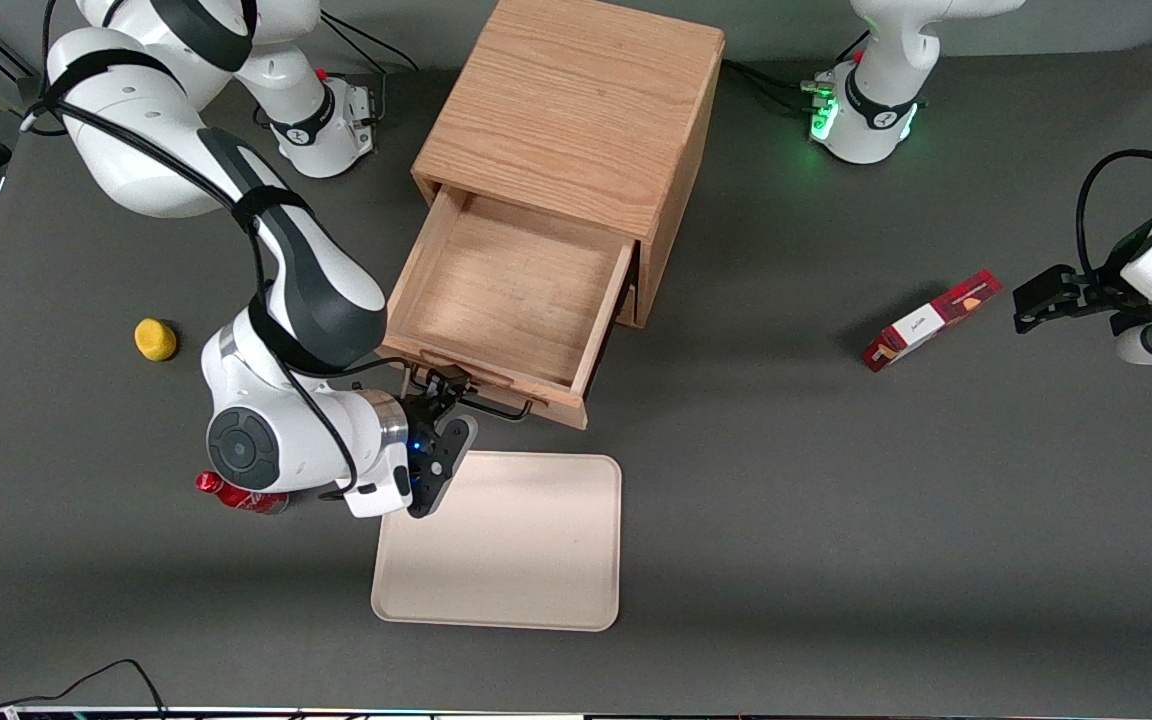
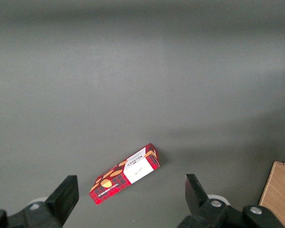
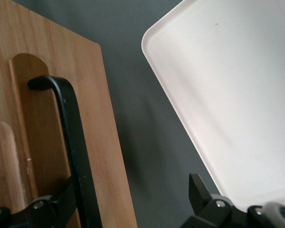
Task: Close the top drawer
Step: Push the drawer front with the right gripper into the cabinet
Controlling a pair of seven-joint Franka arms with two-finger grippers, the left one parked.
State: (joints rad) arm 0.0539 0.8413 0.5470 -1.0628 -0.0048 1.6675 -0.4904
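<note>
The top drawer (image 1: pixel 506 290) stands pulled far out of the oak cabinet (image 1: pixel 576 110), its light wood box showing nothing inside. Its black wire handle (image 1: pixel 496 405) runs along the drawer front, on the side nearest the front camera. My gripper (image 1: pixel 446 395) sits right at that front, just below the wooden lip. In the right wrist view the gripper (image 3: pixel 130 190) is open wide. One of its fingers (image 3: pixel 61 194) lies against the black handle (image 3: pixel 71 142) and the drawer front (image 3: pixel 99 118). The second finger hangs over the edge of the cream tray.
A cream tray (image 1: pixel 506 540) lies close in front of the drawer, nearer the front camera, and also shows as the tray (image 3: pixel 228 95). A yellow object (image 1: pixel 155 339) and a red bottle (image 1: pixel 236 493) lie toward the working arm's end. A red box (image 1: pixel 931 320) lies toward the parked arm's end.
</note>
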